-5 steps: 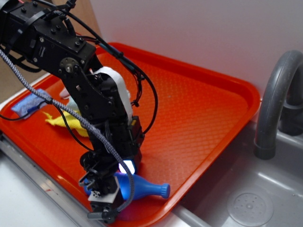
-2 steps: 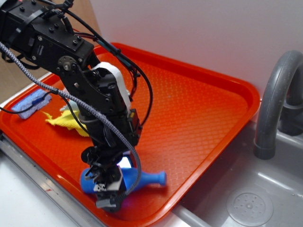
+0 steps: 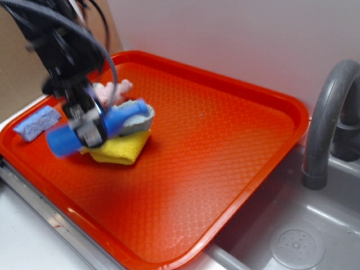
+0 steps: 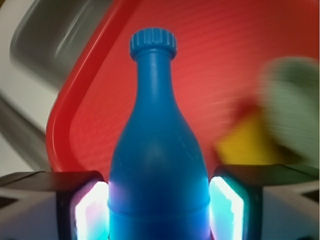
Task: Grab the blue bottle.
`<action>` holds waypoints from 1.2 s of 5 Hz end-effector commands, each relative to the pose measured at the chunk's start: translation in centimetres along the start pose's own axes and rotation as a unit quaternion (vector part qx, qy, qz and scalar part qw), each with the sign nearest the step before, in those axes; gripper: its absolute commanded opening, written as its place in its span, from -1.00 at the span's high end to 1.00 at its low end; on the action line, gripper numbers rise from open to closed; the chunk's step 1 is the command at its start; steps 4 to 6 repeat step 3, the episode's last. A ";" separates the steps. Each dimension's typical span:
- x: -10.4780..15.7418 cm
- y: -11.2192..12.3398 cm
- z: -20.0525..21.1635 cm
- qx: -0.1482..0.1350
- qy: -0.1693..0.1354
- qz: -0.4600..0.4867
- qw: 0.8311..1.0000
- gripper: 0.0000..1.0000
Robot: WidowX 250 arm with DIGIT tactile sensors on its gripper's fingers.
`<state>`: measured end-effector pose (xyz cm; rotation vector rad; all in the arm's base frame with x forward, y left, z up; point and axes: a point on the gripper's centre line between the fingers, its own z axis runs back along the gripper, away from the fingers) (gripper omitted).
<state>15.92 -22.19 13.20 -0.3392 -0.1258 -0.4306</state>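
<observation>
Orange-red and waffle-textured, the tray fills most of the counter, with a pale wall behind it and a grey sink off its right edge, where a curved grey faucet rises.

Up over the tray's left part, the gripper is clamped on the blue bottle. The wrist view makes that plain: the two glowing pads press against either side of the bottle's lower body, and its neck and ridged cap point toward the top of the picture. From where I stand the bottle lies roughly level in the jaws, its fat end toward the tray's left rim and its cap end toward the middle, though motion blur smears the outline.

Just under and behind the bottle sits a small heap: a yellow cloth at the bottom, a grey-green cloth over it, and something pinkish further back. A pale blue-purple sponge rests near the left rim, apart from the heap.

The tray's middle, right half and near corner lie bare, bounded by its raised lip. The sink edge runs close along the right.
</observation>
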 end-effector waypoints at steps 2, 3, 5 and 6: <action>-2.2 4.8 14.0 0.029 -0.205 0.161 0.965 1.00; -1.9 5.0 13.4 -0.001 -0.194 0.149 0.970 1.00; -1.9 5.0 13.4 -0.001 -0.194 0.149 0.970 1.00; -1.9 5.0 13.4 -0.001 -0.194 0.149 0.970 1.00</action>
